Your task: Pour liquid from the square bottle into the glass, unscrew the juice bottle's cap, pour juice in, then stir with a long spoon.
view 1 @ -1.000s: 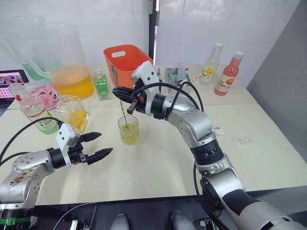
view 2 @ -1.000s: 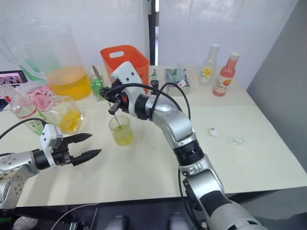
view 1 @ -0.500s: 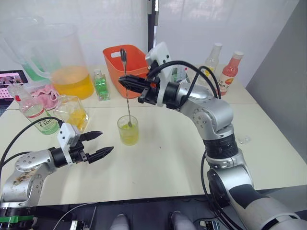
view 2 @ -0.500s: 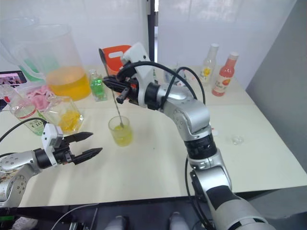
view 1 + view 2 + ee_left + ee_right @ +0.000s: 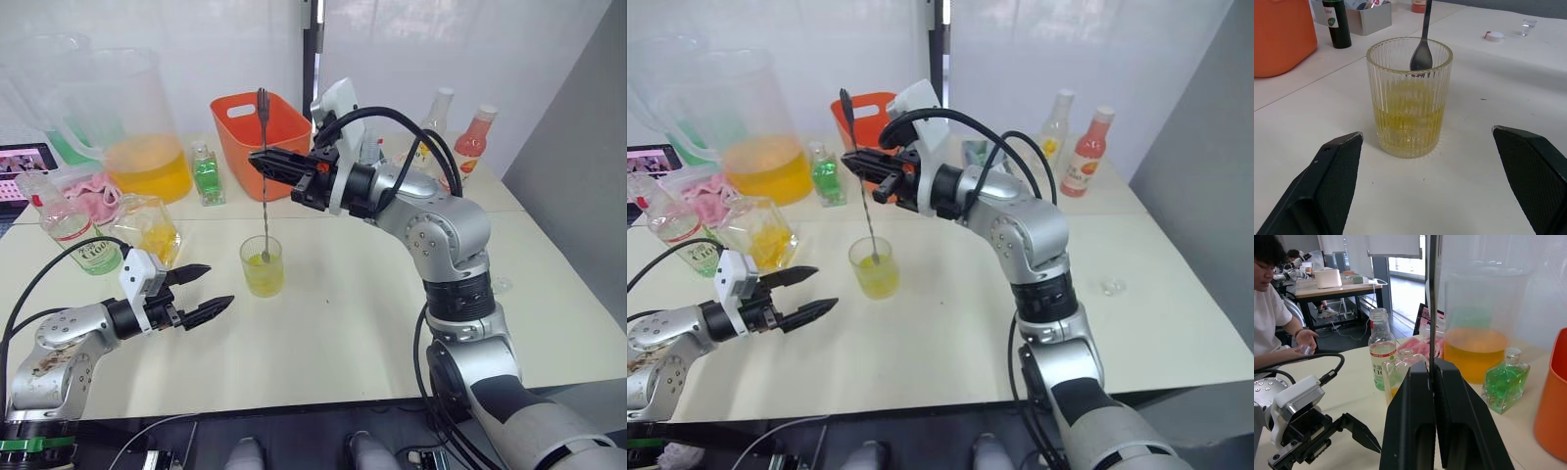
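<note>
Pinching the thin silver long spoon (image 5: 264,171) upright, the right gripper (image 5: 266,164) holds its bowl inside the ribbed clear glass (image 5: 262,265) of yellow liquid; beside the glass, the left gripper (image 5: 198,292) hovers spread, empty.

Bare worktop (image 5: 333,323) lies between the open left pincer (image 5: 201,291) and the glass (image 5: 263,265); the long spoon (image 5: 264,166) occupies its mouth.

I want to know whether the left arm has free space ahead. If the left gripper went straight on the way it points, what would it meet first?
Most likely the glass: it stands dead ahead between the open fingers of the left gripper, spoon in it.
</note>
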Robot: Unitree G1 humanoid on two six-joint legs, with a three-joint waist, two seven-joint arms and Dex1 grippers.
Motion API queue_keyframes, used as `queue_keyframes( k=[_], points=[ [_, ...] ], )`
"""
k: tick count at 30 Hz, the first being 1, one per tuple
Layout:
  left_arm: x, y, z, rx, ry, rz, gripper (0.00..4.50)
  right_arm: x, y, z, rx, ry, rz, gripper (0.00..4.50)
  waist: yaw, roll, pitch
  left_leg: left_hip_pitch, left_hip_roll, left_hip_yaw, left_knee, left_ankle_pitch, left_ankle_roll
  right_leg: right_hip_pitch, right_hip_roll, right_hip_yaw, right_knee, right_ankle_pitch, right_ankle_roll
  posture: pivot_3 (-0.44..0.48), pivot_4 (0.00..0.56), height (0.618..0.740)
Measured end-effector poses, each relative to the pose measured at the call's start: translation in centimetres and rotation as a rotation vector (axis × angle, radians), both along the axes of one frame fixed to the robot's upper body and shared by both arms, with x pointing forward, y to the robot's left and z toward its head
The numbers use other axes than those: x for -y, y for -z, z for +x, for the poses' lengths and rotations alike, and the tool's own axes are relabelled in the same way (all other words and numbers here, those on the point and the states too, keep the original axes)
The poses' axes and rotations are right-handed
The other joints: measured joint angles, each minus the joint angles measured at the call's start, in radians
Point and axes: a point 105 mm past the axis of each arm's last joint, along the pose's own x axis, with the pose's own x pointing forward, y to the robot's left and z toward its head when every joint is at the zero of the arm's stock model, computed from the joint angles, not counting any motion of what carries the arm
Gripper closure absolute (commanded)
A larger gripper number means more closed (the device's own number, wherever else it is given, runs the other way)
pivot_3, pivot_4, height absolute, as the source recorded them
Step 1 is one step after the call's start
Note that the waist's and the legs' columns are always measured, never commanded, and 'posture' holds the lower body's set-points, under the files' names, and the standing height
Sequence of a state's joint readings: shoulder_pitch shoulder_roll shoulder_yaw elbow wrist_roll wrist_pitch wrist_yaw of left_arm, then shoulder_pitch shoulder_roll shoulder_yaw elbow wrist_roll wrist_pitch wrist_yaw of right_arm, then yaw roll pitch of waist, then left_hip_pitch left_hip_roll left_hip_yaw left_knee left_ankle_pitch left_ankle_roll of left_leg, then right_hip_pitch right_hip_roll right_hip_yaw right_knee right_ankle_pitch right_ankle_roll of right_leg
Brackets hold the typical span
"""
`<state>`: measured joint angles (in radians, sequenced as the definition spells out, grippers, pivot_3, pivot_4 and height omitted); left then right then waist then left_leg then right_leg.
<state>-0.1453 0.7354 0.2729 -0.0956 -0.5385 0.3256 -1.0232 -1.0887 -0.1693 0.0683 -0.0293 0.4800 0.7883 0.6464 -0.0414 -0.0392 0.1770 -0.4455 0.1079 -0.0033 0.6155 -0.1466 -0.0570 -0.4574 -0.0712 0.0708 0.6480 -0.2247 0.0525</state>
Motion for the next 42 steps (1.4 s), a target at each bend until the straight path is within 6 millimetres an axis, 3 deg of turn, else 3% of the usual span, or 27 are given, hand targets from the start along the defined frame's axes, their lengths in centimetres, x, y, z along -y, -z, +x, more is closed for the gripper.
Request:
queue_keyframes(
  k=[7,16,19,24,26,35,38,42],
  points=[
    [0.2,0.2,0.2,0.000,-0.013,-0.007,0.02,0.7,0.8,0.7,0.030,0.040,-0.077,4.50,0.001,0.000,0.000,0.000,0.000,0.000,0.000,0.000,0.000,0.000,0.000,0.000,0.000,0.000,0.000,0.000,0.150,0.703],
    [0.4,0.4,0.3,0.004,-0.013,-0.011,0.02,1.3,-0.4,0.4,-0.004,0.010,-0.002,4.50,0.002,0.000,0.000,0.000,0.000,0.000,0.000,0.000,0.000,0.000,0.000,0.000,0.000,0.000,0.000,0.000,0.150,0.703],
    [0.6,0.1,0.4,0.020,-0.005,-0.011,0.02,2.5,-1.9,0.4,0.012,0.024,0.012,4.50,0.006,0.000,0.000,0.000,0.000,0.000,0.000,0.000,0.000,0.000,0.000,0.000,0.000,0.000,0.000,0.000,0.150,0.703],
    [1.0,0.0,0.8,0.027,0.007,-0.004,0.02,5.7,-7.9,0.2,0.151,0.148,0.052,4.50,0.007,0.000,0.000,0.000,0.000,0.000,0.000,0.000,0.000,0.000,0.000,0.000,0.000,0.000,0.000,0.000,0.150,0.703],
    [1.2,-0.3,1.0,0.036,0.012,-0.014,0.02,6.6,-9.0,0.0,0.184,0.182,0.037,4.50,0.006,0.000,0.000,0.000,0.000,0.000,0.000,0.000,0.000,0.000,0.000,0.000,-0.001,0.000,0.000,0.000,0.150,0.703],
    [1.2,-3.8,0.4,0.103,0.075,-0.096,0.02,12.9,-5.0,2.2,-0.108,0.424,-0.281,4.50,0.003,0.000,0.000,0.000,0.000,0.000,0.000,0.000,0.000,0.000,-0.001,0.000,-0.001,-0.001,-0.001,0.000,0.150,0.703],
    [0.9,-3.9,0.1,0.087,0.080,-0.085,0.02,15.0,-2.6,1.8,-0.270,0.471,-0.403,4.50,0.002,0.000,0.000,0.000,-0.001,0.000,0.000,0.000,0.000,0.000,-0.001,0.000,-0.001,-0.001,-0.001,0.000,0.150,0.703],
    [1.3,-3.4,-0.6,0.065,0.109,-0.088,0.02,15.5,1.8,0.5,-0.536,0.405,-0.513,4.50,-0.004,0.000,0.000,0.000,0.000,0.000,0.000,0.000,0.000,0.000,-0.001,0.000,-0.001,-0.001,-0.001,0.000,0.150,0.703]
  ],
)
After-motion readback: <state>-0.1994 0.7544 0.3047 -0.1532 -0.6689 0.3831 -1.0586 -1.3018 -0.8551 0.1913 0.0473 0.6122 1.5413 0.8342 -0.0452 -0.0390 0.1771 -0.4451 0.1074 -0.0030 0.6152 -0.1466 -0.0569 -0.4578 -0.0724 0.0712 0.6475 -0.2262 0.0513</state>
